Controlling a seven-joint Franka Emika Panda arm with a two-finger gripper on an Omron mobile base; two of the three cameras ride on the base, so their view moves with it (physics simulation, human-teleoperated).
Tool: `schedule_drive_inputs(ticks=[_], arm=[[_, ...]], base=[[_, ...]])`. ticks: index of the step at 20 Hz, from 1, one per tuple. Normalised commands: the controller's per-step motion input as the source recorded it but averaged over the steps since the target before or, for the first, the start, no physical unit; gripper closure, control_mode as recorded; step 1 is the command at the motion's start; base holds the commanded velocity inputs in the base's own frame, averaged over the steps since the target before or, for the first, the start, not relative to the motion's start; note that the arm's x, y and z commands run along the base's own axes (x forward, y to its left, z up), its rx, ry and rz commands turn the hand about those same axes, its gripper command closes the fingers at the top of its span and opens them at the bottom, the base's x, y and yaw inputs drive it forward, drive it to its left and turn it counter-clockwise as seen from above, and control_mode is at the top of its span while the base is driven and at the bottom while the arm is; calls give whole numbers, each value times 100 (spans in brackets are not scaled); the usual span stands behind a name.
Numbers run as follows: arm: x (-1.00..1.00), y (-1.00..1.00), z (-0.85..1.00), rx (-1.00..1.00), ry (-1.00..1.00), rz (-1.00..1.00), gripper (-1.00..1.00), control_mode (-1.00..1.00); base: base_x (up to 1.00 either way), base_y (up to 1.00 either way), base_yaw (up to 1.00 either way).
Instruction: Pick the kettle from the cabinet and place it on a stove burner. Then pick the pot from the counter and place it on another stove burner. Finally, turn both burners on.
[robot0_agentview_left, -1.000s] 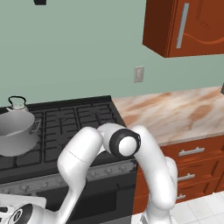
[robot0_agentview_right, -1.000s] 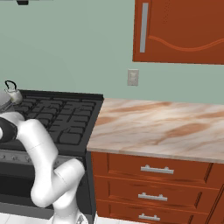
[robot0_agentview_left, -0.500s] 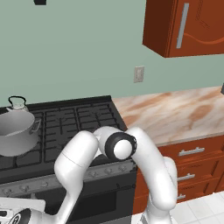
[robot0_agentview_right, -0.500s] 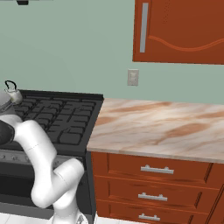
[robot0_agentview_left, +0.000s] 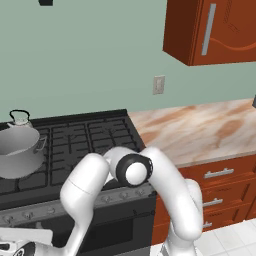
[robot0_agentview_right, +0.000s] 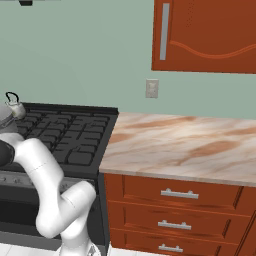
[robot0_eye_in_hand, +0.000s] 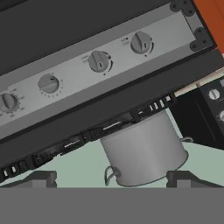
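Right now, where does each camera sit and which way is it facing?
Left base view: behind the arm on its left, facing forward and down at stove, pot and kettle; arm in the foreground.
Right base view: behind on the right, facing stove and counter; arm lower left.
Hand view: on the hand, rolled upside down, facing knob strip and pot; open tool at the bottom.
Shared: both base views show stove, kettle, counter, cabinet.

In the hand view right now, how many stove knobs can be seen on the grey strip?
4, in one row along the grey strip: one at the far left edge, then and. More may lie past the left edge.
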Motion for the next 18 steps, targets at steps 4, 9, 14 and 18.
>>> schedule_drive_inputs(ticks=[4,9,14,18], arm=[[7,2,-13,-1,-3,0,-100,-100],[11,9,-12,-1,-3,0,-100,-100],[9,17,-7,0,-1,0,-100,-100],[9,18,-9,0,0,0,-100,-100]], base=[[0,0,0],[0,0,0],[0,0,0],[0,0,0]])
